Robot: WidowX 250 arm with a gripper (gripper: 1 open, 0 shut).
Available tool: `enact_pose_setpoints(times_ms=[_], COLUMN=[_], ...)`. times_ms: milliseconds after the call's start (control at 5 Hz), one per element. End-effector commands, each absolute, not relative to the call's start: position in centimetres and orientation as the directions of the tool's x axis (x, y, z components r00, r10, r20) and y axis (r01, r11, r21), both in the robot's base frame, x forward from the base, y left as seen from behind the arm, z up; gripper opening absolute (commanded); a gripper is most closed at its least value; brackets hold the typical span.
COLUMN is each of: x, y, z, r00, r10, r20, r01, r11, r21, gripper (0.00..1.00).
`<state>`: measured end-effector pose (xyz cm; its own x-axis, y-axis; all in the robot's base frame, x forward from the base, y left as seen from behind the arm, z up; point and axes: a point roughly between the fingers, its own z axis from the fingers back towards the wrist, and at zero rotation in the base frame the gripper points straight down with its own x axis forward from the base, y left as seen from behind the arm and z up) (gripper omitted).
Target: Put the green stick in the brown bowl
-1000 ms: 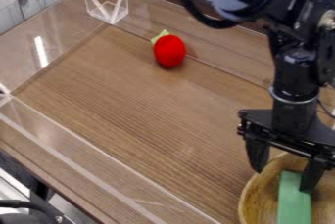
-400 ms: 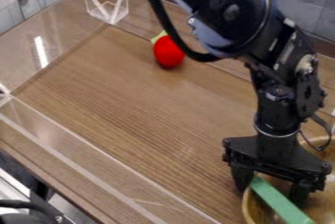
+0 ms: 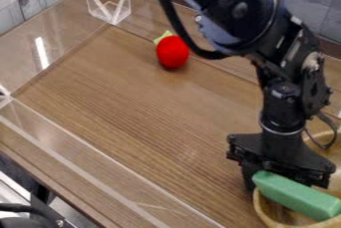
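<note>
Here the gripper (image 3: 280,172) points straight down, its jaws apart. Just below it, the green stick (image 3: 296,194) lies nearly flat over the brown bowl (image 3: 266,209). Its long axis runs from the gripper toward the lower right.

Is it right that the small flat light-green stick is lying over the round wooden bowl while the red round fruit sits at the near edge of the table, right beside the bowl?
Not quite. The small flat light-green stick does lie over the round light-brown wooden bowl, but the red round fruit sits far back on the wooden table, well apart from the bowl. The camera view shows it.
</note>
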<state>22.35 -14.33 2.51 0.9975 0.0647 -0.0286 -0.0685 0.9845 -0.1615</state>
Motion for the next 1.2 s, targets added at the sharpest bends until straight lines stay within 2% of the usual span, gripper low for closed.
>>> enact_pose_setpoints(times_ms=[0,400,600,800,1000], x=[23.5,24.5,25.4,26.3,26.8], y=[-15.2,-15.3,-15.0,-14.7,-13.5], z=[3.6,4.2,4.3,4.7,6.7], r00=[0.997,0.992,0.974,0.945,0.913], r10=[0.071,0.123,0.224,0.325,0.405], r20=[0.017,0.031,0.029,0.033,0.055], r01=[-0.066,-0.115,-0.215,-0.313,-0.388], r11=[0.98,0.975,0.958,0.93,0.9], r21=[-0.188,-0.19,-0.191,-0.194,-0.201], gripper=[0.0,0.0,1.0,1.0,1.0])
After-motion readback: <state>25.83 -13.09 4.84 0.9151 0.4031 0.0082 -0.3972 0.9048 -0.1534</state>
